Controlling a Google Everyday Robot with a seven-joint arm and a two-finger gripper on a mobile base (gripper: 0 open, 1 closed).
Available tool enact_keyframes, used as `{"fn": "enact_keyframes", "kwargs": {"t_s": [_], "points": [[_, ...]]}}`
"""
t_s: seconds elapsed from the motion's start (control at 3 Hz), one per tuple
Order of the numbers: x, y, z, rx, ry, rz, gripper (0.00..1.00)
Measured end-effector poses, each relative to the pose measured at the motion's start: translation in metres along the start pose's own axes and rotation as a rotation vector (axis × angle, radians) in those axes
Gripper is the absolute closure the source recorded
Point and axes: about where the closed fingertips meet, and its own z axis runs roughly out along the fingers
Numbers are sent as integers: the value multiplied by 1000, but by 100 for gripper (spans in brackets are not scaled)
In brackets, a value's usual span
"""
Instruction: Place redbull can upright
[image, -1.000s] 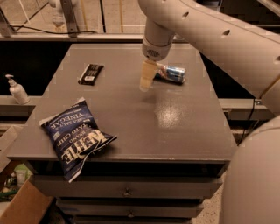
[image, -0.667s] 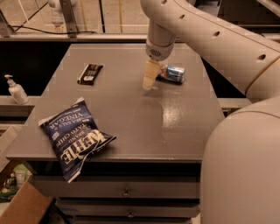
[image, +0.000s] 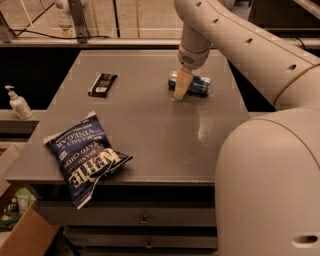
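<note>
Tan-tipped gripper (image: 182, 86), open or closed cannot be told, hangs at a slim blue-and-silver metal can (image: 201, 86) lying sideways on the grey desk (image: 150, 125); a crinkled "Kettle" chip bag (image: 85, 155) lies well apart.

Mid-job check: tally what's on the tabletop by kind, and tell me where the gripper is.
Cans: 1, the redbull can, lying on its side
Bags: 1, the chip bag
Bars: 1, the black wrapped bar
Total: 3
The gripper is at the can, in front of its left half.
</note>
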Motion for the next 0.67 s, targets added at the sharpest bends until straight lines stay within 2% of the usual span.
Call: {"fn": "enact_keyframes", "kwargs": {"t_s": [0.67], "points": [[-2, -5, -8, -44, -3, 29, 65]]}}
